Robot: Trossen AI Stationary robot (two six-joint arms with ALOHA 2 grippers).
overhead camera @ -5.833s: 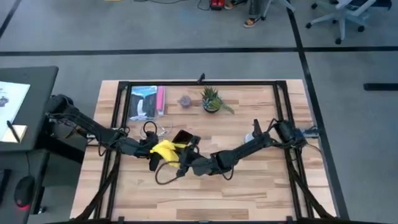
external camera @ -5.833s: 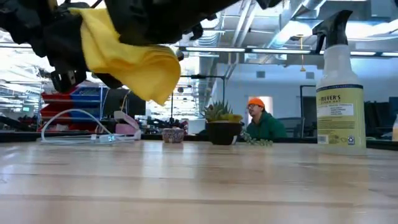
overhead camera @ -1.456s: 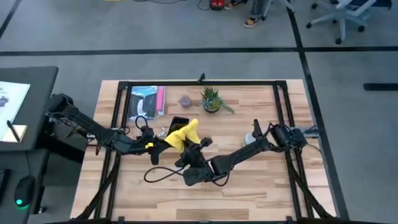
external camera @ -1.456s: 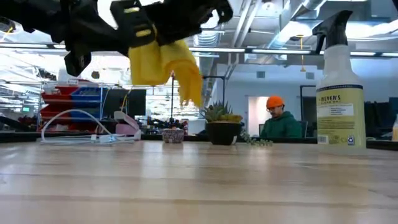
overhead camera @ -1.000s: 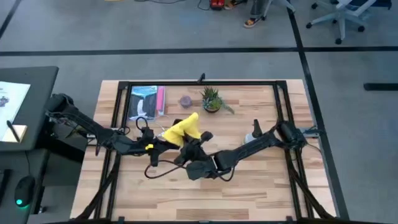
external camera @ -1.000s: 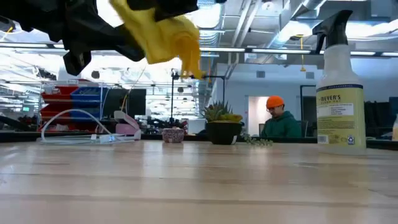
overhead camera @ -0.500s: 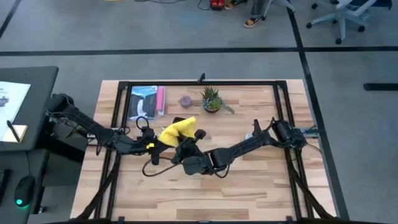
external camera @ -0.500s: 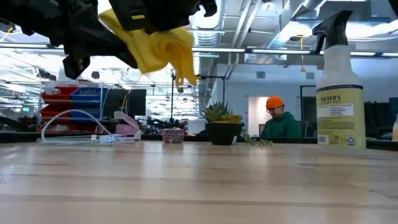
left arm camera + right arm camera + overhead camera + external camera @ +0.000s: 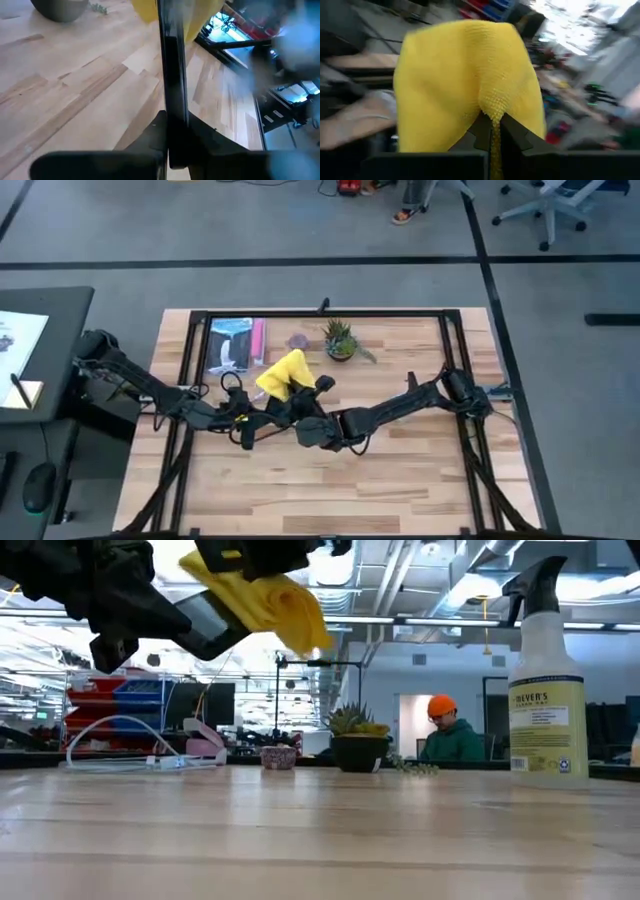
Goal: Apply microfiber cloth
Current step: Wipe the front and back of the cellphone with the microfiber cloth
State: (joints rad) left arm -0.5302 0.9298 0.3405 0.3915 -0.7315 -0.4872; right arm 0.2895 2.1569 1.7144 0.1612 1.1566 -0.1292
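The bright yellow microfiber cloth hangs bunched above the table's middle, left of centre, with my right gripper shut on it; the low view shows the cloth well clear of the wood. My left gripper is just left of it, shut on a thin black smartphone, seen edge-on in the left wrist view. The cloth lies against or just behind the phone's far end; I cannot tell whether they touch. In the high view the cloth and the arms hide the phone. My left gripper pinches the smartphone's near end between its two fingers, one on each flat face. The phone reaches away from the fingers, lifted clear of the table. My right gripper pinches a gathered fold of the cloth between its two fingertips; several layers bulge past them. The cloth is slack and lifted clear of the table.
A potted plant, a small purple pot and a white-and-pink package stand along the far edge. A spray bottle stands on the right. A white cable lies far left. A person sits beyond the table.
My right gripper has carried the cloth a little toward the table's left edge, then toward the far edge and up, staying shut on it. The cloth's hanging bunch has swung and shifted shape, clear of the table throughout. My left gripper has kept hold of the phone.
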